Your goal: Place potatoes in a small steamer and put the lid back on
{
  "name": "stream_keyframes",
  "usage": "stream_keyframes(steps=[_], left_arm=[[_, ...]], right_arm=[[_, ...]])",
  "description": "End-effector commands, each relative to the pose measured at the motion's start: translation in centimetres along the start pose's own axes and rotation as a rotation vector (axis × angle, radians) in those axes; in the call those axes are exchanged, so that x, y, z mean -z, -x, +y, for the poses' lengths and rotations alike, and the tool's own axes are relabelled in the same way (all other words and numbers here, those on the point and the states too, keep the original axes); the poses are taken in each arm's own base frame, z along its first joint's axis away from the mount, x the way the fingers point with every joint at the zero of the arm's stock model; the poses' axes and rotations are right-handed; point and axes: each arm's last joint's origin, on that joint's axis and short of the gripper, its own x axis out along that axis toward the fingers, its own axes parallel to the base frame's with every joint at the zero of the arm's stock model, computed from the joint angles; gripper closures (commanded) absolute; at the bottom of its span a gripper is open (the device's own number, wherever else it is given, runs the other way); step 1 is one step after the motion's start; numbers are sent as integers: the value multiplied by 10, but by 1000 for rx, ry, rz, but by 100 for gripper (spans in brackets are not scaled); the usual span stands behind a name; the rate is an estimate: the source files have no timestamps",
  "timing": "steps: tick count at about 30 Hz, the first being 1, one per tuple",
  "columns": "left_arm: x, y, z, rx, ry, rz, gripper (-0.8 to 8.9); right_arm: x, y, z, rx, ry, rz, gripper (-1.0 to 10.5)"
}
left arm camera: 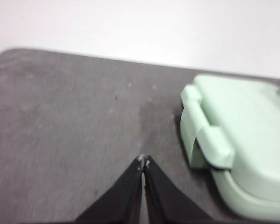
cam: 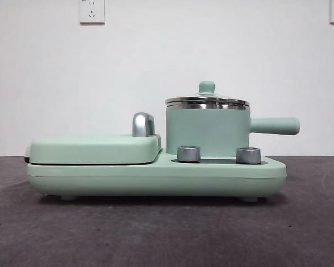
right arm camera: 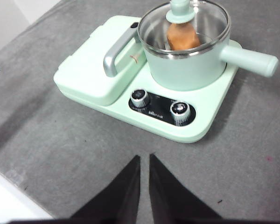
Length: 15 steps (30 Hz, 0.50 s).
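Small steamer (cam: pixel 207 132) is sitting on the right half of the mint-green cooker base (cam: pixel 156 177), straight side handle (cam: pixel 274 125) pointing off to the right in the front view. Lid (cam: pixel 207 102) is resting flat on the steel rim, knob (cam: pixel 206 87) up. Potato (right arm camera: pixel 182 36) is lying inside the pot, showing orange-brown through the glass in the right wrist view (front view isn't showing it, pot wall is blocking).

Two steel dials (cam: pixel 189 154) are sitting on the base just in front of the pot. The flat hinged griddle cover (cam: pixel 94 149) is lying closed on the left half, its steel handle (cam: pixel 143 124) standing between cover and pot.

Left gripper (left arm camera: pixel 143 161) is hanging over the dark grey table (left arm camera: pixel 74 126), beside the hinge end of the griddle cover and not touching it; jaws are meeting at the tips, gripping nothing.

Right gripper (right arm camera: pixel 144 157) is hovering over bare table on the dial side of the cooker, well apart from it; jaws are nearly together with a thin slit between them, nothing in them.
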Motion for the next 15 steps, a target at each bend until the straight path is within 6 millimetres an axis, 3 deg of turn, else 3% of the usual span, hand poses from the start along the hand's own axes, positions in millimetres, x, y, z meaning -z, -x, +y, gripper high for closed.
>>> stream_keyframes(steps=[1, 11, 15], left_arm=[[-1, -1, 0, 5, -3, -54, 805], [-5, -1, -1, 10, -4, -92, 805], [-5, -1, -1, 10, -4, -92, 805]], right_arm=[[-3, 2, 1, -7, 15, -17, 919], [-3, 2, 1, -7, 15, -17, 919], [-3, 2, -1, 77, 175, -38, 919]])
